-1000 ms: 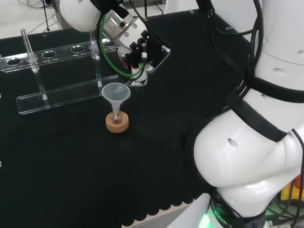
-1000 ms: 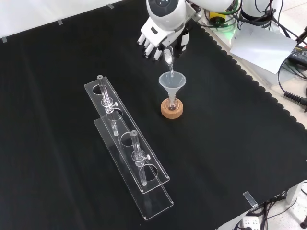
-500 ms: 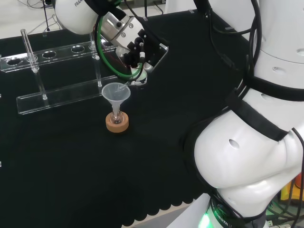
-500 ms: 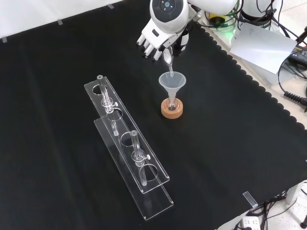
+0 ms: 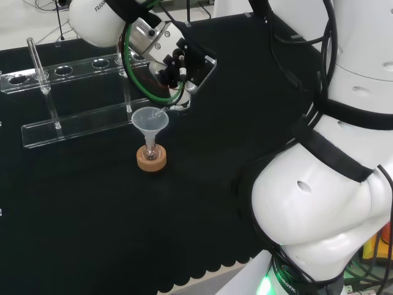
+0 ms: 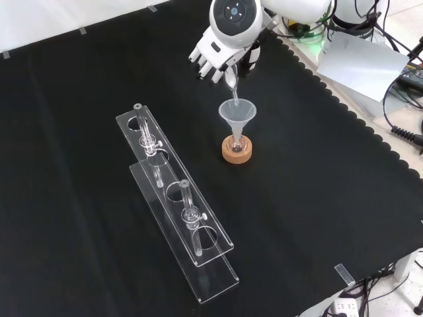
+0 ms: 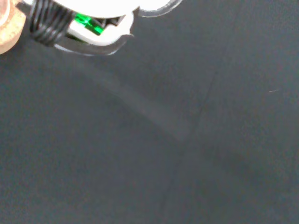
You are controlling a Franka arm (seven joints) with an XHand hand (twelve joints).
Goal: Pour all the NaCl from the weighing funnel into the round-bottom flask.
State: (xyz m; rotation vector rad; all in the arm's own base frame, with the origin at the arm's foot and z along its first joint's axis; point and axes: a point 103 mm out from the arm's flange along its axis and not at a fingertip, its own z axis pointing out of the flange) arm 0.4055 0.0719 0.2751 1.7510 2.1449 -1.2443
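Observation:
A small round-bottom flask sits on a cork ring with a clear plastic funnel in its neck. The same funnel and cork ring stand at the middle left of the head view. My hand hangs just above and behind the funnel, fingers curled on a clear weighing funnel. The weighing funnel is tipped down, its spout reaching into the plastic funnel's mouth. In the head view my hand is right of and above the funnel. A piece of the cork ring shows in the wrist view.
A two-tier clear acrylic rack holding thin glass tubes stands left of the flask in the front view; the rack lies behind the funnel in the head view. White paper and cables lie off the cloth's right edge.
The arm's wrist has turned a little, tipping the weighing funnel slightly more steeply over the plastic funnel. Flask, stand and rack have not moved.

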